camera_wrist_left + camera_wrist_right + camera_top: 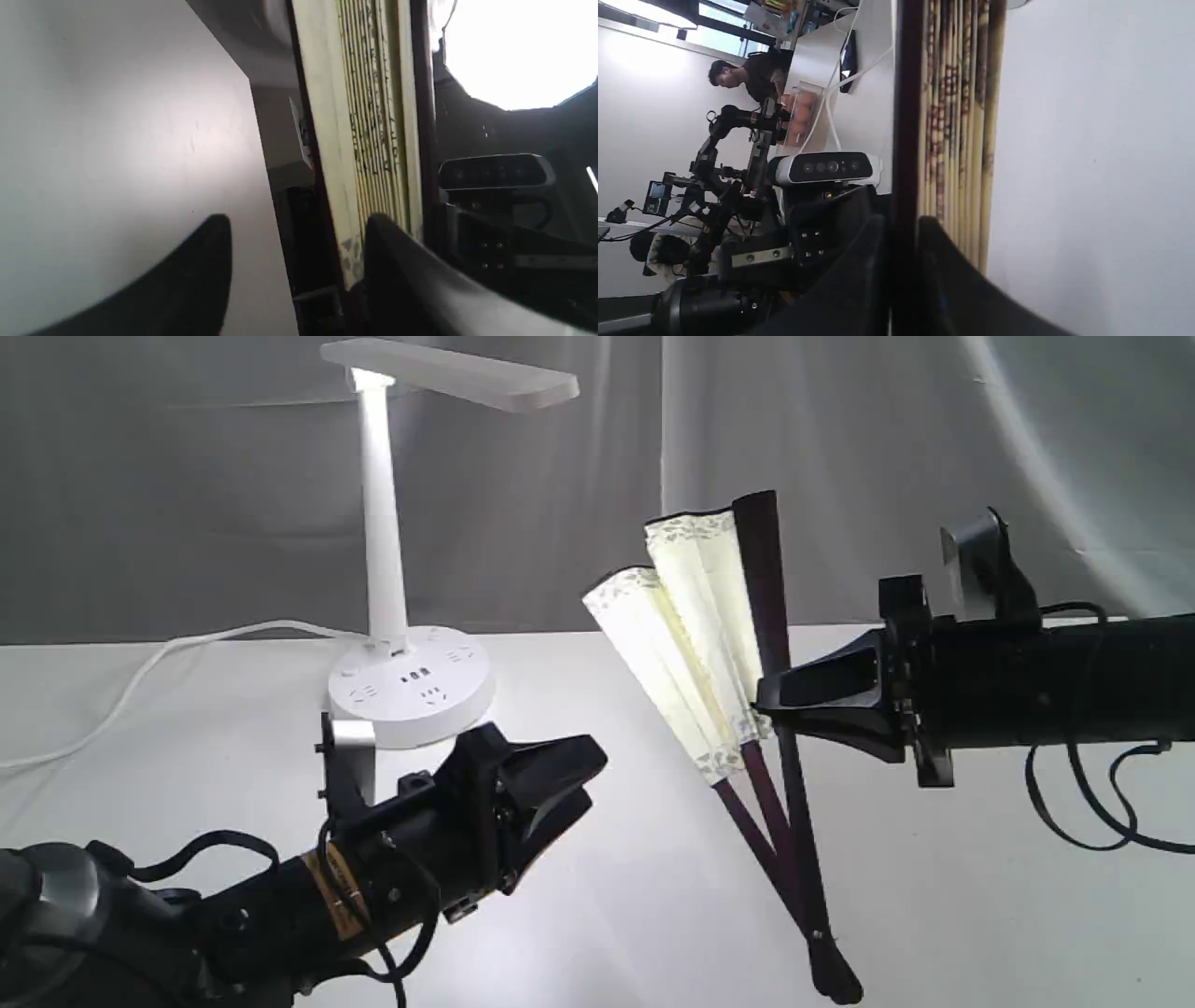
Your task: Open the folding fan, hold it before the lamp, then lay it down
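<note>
Blurred calligraphy on folding fan

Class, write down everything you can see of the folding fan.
The folding fan is partly open, only a few cream paper pleats spread, with a floral border along top and bottom edges. Dark maroon ribs run down to a pivot near the white table. It stands nearly upright, right of the lamp in the exterior view. The right gripper is shut on its dark outer guard; the left gripper is open, apart from it.
</note>
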Controlling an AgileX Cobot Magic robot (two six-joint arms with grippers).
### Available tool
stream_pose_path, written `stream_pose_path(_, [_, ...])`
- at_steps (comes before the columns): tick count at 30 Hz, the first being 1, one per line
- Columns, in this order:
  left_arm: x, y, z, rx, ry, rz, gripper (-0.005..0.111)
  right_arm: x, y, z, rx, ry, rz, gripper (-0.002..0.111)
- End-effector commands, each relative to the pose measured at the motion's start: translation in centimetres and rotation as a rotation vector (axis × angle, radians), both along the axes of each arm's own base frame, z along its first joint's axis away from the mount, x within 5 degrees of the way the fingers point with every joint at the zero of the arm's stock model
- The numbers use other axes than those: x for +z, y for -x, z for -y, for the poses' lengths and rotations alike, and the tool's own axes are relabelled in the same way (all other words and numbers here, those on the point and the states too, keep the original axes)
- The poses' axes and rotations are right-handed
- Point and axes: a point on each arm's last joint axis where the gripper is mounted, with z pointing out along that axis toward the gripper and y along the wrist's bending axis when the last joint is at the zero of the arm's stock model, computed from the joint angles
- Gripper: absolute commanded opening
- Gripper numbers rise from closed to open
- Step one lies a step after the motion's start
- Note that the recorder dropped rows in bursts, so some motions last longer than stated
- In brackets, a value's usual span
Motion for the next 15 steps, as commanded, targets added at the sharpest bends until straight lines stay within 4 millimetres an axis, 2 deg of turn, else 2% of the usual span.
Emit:
stream_pose_path(1, [0.18, 0.0, 0.17, -0.01, -0.022, 0.042, 0.045, 0.64, 0.14, -0.05, 0.003, -0.018, 0.025, 0.0])
stream_pose_path(15, [-0.21, 0.11, 0.21, -0.035, -0.142, 0.129, 0.045, 0.47, 0.35, -0.33, 0.021, -0.006, 0.0, 0.0])
